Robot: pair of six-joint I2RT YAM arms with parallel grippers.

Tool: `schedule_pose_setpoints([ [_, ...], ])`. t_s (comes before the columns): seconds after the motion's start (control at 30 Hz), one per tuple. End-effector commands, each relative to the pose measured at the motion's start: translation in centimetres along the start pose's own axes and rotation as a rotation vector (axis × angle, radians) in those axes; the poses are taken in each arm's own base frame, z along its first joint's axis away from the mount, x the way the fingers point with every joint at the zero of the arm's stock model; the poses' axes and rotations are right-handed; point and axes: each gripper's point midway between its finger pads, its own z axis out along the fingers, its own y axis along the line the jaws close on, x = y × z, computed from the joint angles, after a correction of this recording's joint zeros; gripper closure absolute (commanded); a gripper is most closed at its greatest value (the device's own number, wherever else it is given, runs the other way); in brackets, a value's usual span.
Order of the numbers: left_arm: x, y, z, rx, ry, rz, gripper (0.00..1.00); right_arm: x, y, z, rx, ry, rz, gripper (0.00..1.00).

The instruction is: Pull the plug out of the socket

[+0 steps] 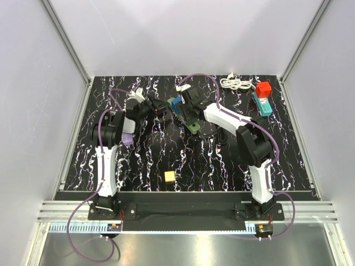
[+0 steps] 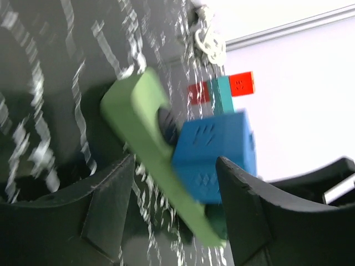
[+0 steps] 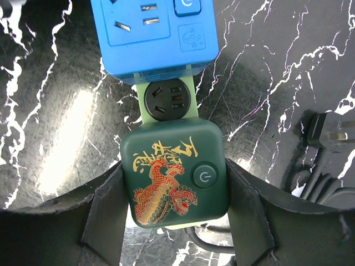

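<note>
A light green power strip [image 3: 168, 100] lies on the black marbled table. A blue cube plug [image 3: 152, 33] sits in its far end and a dark green cube with a gold and red dragon [image 3: 173, 172] on its near end. My right gripper [image 3: 175, 166] is shut on the dark green cube, one finger on each side. My left gripper [image 2: 176, 166] is open, its fingers still short of the strip [image 2: 138, 111], with the blue plug [image 2: 213, 155] just ahead of the fingertips. In the top view both grippers, left [image 1: 160, 108] and right [image 1: 188, 111], are near the strip [image 1: 193, 126].
A red cube plug [image 1: 263, 88] sits on a teal strip [image 1: 262, 105] at the back right, beside a coiled white cord [image 1: 236, 83]. A yellow block [image 1: 169, 177] lies near the front, a purple piece [image 1: 126, 140] by the left arm. A black plug and cable [image 3: 327, 130] lie right of the strip.
</note>
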Motion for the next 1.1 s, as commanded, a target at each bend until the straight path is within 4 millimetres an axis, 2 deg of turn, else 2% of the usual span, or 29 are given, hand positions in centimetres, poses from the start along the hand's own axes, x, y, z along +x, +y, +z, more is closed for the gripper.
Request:
schedule_pose_setpoints([
  [0.0, -0.4, -4.7, -1.5, 0.172, -0.038, 0.025, 0.36, -6.8, -2.7, -3.3, 0.054, -0.203, 0.163, 1.0],
  [0.13, 1.0, -4.3, -2.4, 0.206, -0.046, -0.018, 0.34, -7.6, -2.7, -3.2, 0.034, -0.216, 0.173, 1.0],
  [0.23, 2.2, -5.0, -2.5, 0.24, -0.032, -0.025, 0.34, -7.8, -2.4, -3.1, 0.002, -0.218, 0.185, 1.0],
  [0.33, 3.3, -5.8, -1.8, 0.238, -0.006, -0.032, 0.36, -8.0, -2.2, -3.5, -0.009, -0.224, 0.197, 1.0],
  [0.47, 6.1, -5.4, -0.9, 0.172, 0.03, -0.061, 0.42, -8.0, -2.0, -3.6, -0.019, -0.225, 0.201, 1.0],
  [0.6, 7.6, -4.8, -0.1, 0.136, 0.047, -0.118, 0.46, -7.9, -2.0, -3.5, -0.021, -0.225, 0.205, 1.0],
  [0.73, 7.9, -4.6, 0.4, 0.105, 0.028, -0.14, 0.4, -8.3, -1.6, -4.0, -0.048, -0.239, 0.21, 1.0],
  [0.8, 8.6, -4.0, 1.4, 0.059, 0.066, -0.123, 0.4, -8.3, -1.1, -4.0, -0.072, -0.241, 0.216, 1.0],
  [0.9, 9.1, -3.7, 1.6, 0.042, 0.053, -0.13, 0.39, -8.3, -0.8, -3.9, -0.089, -0.237, 0.225, 1.0],
  [1.07, 9.0, -3.3, 2.2, 0.033, 0.04, -0.152, 0.41, -8.2, -0.3, -4.3, -0.12, -0.238, 0.223, 1.0],
])
